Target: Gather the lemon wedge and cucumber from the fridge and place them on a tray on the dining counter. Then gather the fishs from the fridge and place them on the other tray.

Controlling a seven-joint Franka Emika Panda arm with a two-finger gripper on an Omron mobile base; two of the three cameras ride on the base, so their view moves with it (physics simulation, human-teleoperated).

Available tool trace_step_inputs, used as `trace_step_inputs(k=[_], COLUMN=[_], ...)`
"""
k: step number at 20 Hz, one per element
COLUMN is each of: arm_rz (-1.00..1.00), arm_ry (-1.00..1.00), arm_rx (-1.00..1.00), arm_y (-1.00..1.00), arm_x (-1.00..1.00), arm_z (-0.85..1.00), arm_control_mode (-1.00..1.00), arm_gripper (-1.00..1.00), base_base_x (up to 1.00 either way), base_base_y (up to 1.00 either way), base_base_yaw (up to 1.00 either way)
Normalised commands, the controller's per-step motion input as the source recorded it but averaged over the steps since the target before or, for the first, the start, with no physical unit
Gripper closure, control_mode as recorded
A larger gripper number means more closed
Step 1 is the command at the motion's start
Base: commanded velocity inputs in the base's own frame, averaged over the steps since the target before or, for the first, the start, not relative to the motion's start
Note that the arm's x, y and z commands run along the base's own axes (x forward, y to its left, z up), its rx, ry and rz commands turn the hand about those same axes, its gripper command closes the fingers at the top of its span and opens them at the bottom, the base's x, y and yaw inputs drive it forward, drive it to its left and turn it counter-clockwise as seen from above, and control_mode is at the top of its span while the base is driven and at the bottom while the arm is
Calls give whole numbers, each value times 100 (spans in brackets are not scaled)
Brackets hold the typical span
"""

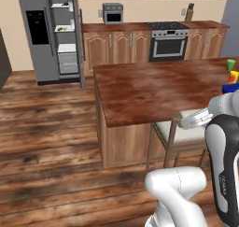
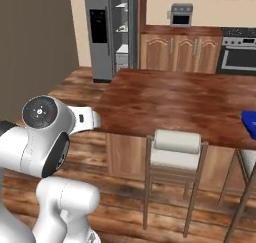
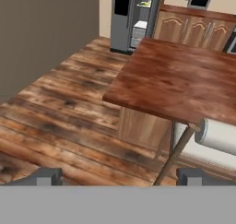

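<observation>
End effector (image 3: 119, 176) is spread wide open with nothing between its tips, hanging over the wooden floor (image 3: 60, 112) just short of the near corner of the bench (image 3: 179, 82), at least going by the hand view.

Going left to right in the left base view: the grey fridge (image 1: 39, 34) sits at the far left against the back wall with its door (image 1: 78, 44) swung open, so you can see the shelves. There's something greenish on a middle shelf (image 1: 64, 28) and something dark on the top one, but it's way too small to say which is the cucumber, the lemon wedge or the fish. Next come the wooden cabinets (image 1: 114, 46) with a toaster oven (image 1: 112, 13) on top, then the stove (image 1: 168, 40). In front of all that is the big wooden bench, with a white-cushioned stool (image 1: 179, 130) tucked at its near edge. At the far right edge of the bench there's a blue tray (image 1: 230, 88) with some colourful bits just behind it.
</observation>
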Motion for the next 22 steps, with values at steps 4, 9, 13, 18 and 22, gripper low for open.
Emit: trace_step_inputs(k=[4, 9, 13, 18, 22], arm_rz=[0, 0, 0, 0, 0], arm_ry=[0, 0, 0, 0, 0], arm_rx=[0, 0, 0, 0, 0], arm_y=[0, 0, 0, 0, 0], arm_x=[0, 0, 0, 0, 0], arm_z=[0, 0, 0, 0, 0], arm_control_mode=[100, 100, 100, 100, 100], arm_gripper=[-100, -100, -100, -100, -100], base_base_x=[17, 19, 43, 98, 100], base_base_y=[100, 100, 100, 100, 100], base_base_yaw=[0, 0, 0, 0, -4])
